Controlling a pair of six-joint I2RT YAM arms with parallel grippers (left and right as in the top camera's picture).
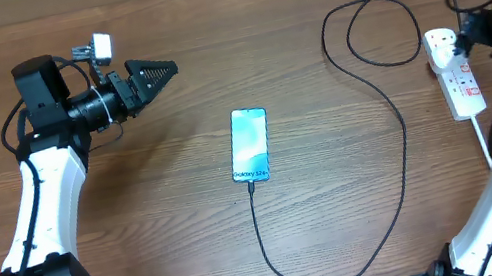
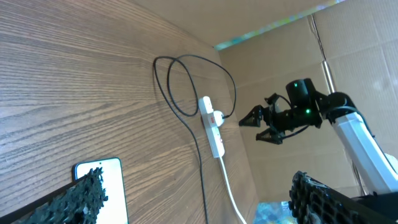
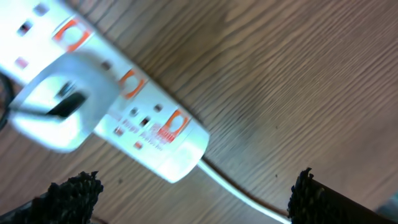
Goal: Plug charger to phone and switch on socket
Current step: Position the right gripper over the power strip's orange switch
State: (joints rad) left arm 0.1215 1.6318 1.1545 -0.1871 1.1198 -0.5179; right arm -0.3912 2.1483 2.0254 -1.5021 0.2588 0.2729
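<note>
The phone [image 1: 249,144] lies flat mid-table with its blue screen lit; it also shows in the left wrist view [image 2: 113,182]. The black charger cable [image 1: 404,146] meets the phone's near edge, loops round the front and right, and ends at a plug [image 1: 444,43] seated in the white socket strip [image 1: 460,80]. My left gripper [image 1: 161,71] is open and empty, up in the air left of the phone. My right gripper [image 1: 468,28] is open and empty just above the socket [image 3: 149,127], next to the plug [image 3: 62,106]. The strip's red switches show.
The strip's thick white cord [image 1: 484,145] runs toward the front right edge. The cable makes a loose loop [image 1: 379,28] at the back right. A cardboard wall [image 2: 292,68] stands behind the right arm.
</note>
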